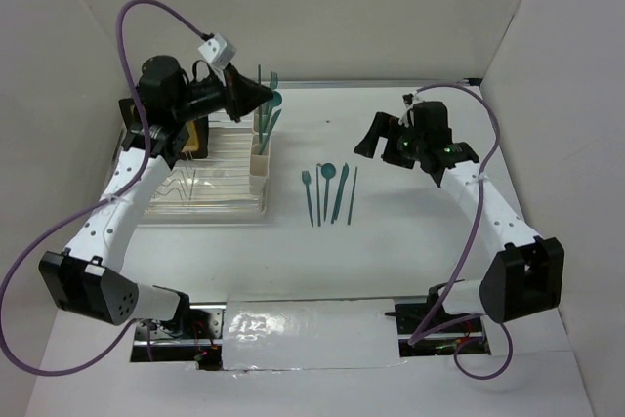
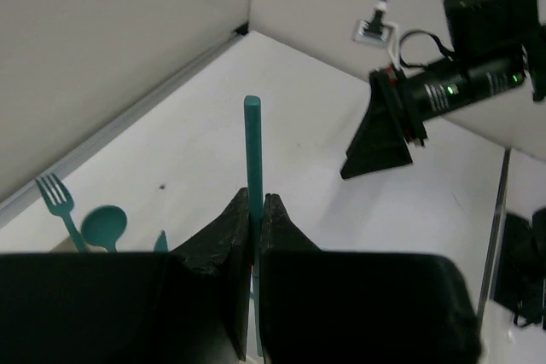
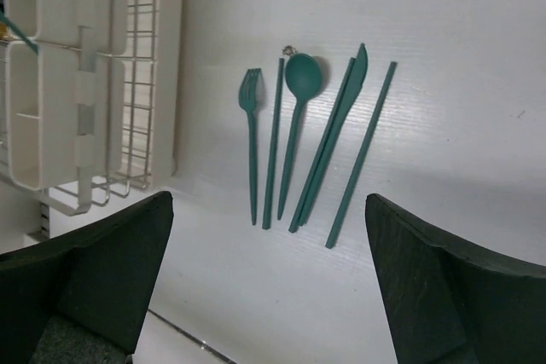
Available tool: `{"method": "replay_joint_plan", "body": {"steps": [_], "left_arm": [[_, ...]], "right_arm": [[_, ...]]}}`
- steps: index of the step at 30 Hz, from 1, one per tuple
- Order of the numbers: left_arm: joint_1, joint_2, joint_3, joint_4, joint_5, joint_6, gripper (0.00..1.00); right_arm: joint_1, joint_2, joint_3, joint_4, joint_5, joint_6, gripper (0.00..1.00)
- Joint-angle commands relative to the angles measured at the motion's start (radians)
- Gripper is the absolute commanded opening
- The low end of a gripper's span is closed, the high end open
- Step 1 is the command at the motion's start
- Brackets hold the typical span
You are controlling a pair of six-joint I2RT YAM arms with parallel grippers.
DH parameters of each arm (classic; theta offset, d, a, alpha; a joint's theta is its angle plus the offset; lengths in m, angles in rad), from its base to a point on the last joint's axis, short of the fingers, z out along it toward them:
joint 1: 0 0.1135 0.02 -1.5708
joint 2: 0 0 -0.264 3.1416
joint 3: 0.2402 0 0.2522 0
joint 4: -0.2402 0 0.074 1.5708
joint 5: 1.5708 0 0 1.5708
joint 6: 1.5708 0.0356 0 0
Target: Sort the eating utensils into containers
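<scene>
Nearest the arm bases, six loose utensils [image 1: 328, 194] lie side by side on the white table [image 1: 391, 241]: a fork [image 3: 252, 147], a stick [image 3: 274, 142], a spoon [image 3: 301, 78], a knife [image 3: 328, 138] and two more sticks, one of them against the knife. They lie roughly parallel and mostly spaced, which I judge lets one be pinched alone. To their left sits the clear rack [image 1: 210, 202], with the cream cups [image 1: 260, 158] along its right edge. Just beyond the loose row, the right gripper [image 1: 379, 136] hangs above the table, fingers spread wide with nothing between them, its camera looking down on that row, probably poised for a pick. Farthest back, the left gripper [image 2: 256, 202] is clenched on a thin teal stick [image 2: 252, 147], held upright over the cups where a standing fork [image 2: 55, 198] and standing spoon [image 2: 104, 223] rest heads up. It is likely upright so that it can drop straight in.
</scene>
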Motion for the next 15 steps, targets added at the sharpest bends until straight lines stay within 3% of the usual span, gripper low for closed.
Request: {"method": "replay_joint_plan", "body": {"steps": [1,6,15], "left_arm": [[0.014,-0.038,-0.139,0.123,0.158,0.096,0.0],[0.017,-0.104,-0.285,0.185,0.161,0.149,0.0],[0.03,-0.081,-0.303,0.238,0.184,0.175,0.01]], "right_arm": [[0.021,0.021,-0.007,0.014,0.09,0.014,1.0],[0.038,0.097,-0.017,0.0,0.112,0.063,1.0],[0.081,0.127,-0.017,-0.02,0.14,0.095,1.0]]}}
